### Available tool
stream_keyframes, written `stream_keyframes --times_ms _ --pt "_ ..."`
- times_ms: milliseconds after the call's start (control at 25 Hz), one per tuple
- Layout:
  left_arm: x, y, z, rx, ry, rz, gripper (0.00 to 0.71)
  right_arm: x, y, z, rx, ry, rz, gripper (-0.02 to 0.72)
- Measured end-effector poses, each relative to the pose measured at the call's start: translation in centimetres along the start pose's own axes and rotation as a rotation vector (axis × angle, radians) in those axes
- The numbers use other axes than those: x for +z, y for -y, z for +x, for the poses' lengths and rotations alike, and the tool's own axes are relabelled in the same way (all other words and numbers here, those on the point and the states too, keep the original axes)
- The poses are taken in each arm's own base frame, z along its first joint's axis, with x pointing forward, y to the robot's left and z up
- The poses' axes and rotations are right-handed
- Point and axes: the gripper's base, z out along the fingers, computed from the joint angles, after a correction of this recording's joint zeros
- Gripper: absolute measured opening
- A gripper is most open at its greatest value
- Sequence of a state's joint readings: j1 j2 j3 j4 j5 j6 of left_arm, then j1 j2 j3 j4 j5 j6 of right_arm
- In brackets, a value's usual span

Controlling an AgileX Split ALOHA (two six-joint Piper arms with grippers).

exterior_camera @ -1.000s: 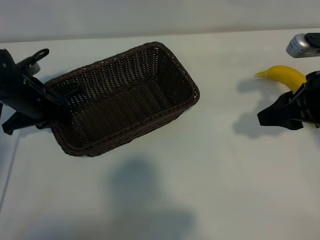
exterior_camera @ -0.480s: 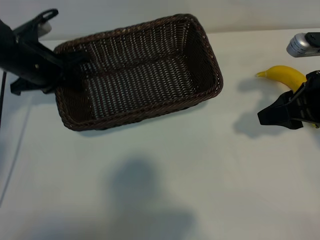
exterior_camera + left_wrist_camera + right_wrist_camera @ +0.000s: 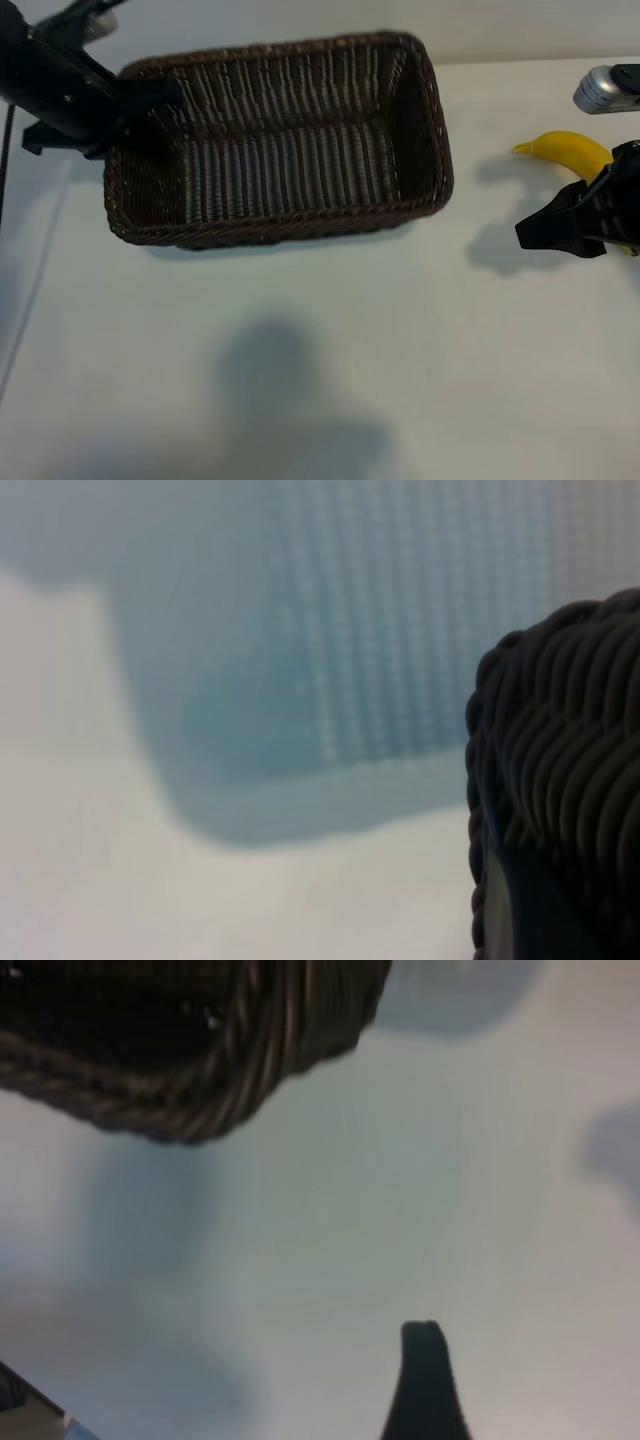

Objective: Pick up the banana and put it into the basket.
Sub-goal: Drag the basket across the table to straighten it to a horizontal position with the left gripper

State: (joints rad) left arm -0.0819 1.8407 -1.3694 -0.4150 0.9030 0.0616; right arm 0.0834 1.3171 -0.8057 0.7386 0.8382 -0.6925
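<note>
- A white tabletop [image 3: 330,380] is seen steeply from above, with one dark robot arm at each side.
- The basket [image 3: 280,140], dark brown woven wicker with rounded corners and sloping sides, sits toward the far left part of the tabletop, its long side running roughly parallel to the far edge. It is lifted clear of the surface: the left wrist view shows its soft shadow on the white surface beneath the wicker rim [image 3: 560,750].
- The left gripper [image 3: 150,105] is at the basket's left short end, its fingers pinched on the rim there; one finger reaches inside the basket wall.
- The banana [image 3: 568,152], bright yellow and curved, lies on the tabletop near the right edge, toward the far side, well apart from the basket. Its tapered stem end points left. Part of it is hidden behind the right arm.
- The right gripper [image 3: 545,232] hangs just beside the banana on its near side, pointing left. Its fingers are spread and hold nothing; one dark fingertip [image 3: 425,1360] shows in the right wrist view.
- A silver-grey object [image 3: 605,90] sits at the far right corner; what it is cannot be told.
</note>
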Motion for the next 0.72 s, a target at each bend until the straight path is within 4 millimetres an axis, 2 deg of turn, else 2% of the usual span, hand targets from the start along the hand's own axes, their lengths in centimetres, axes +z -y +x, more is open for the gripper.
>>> stream_keyframes --times_ms 240,560,720 --pt "2.0 -0.1 -0.9 0.008 -0.072 -0.003 0.168 0.0 0.0 0.0 0.000 0.002 0.001 0.525" --pt "5.8 2.9 -1.1 0.087 -0.137 0.003 0.168 0.0 0.0 0.0 0.001 0.002 0.002 0.525" --pt "6.9 3.6 -1.4 0.101 -0.124 0.002 0.168 0.0 0.0 0.0 0.001 0.002 0.002 0.525"
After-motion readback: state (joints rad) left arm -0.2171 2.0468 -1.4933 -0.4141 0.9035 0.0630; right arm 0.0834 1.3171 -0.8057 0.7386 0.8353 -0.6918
